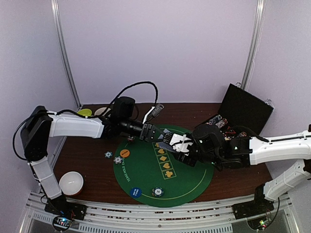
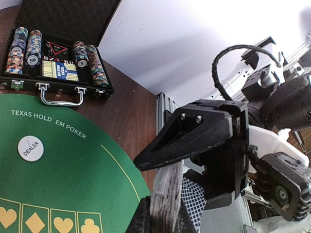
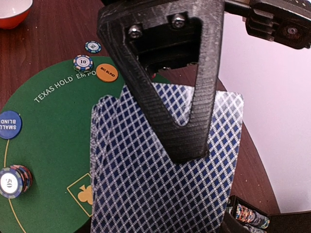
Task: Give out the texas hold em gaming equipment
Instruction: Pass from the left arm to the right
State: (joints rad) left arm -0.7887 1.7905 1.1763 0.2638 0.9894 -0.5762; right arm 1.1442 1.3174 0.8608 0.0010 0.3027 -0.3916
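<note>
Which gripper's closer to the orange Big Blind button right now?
Left. The left gripper, holding the card deck, is just back-right of the orange button; the right gripper sits beyond it, farther right.

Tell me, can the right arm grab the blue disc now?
Probably not yet: the right arm has its jaws busy at the playing cards the left arm holds. Nothing covers the blue disc, though.

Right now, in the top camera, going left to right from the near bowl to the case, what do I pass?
White round bowl → small blue-striped poker chip → second striped poker chip → orange round button disc → blue round button disc → striped poker chip stack → open black chip case.
</note>
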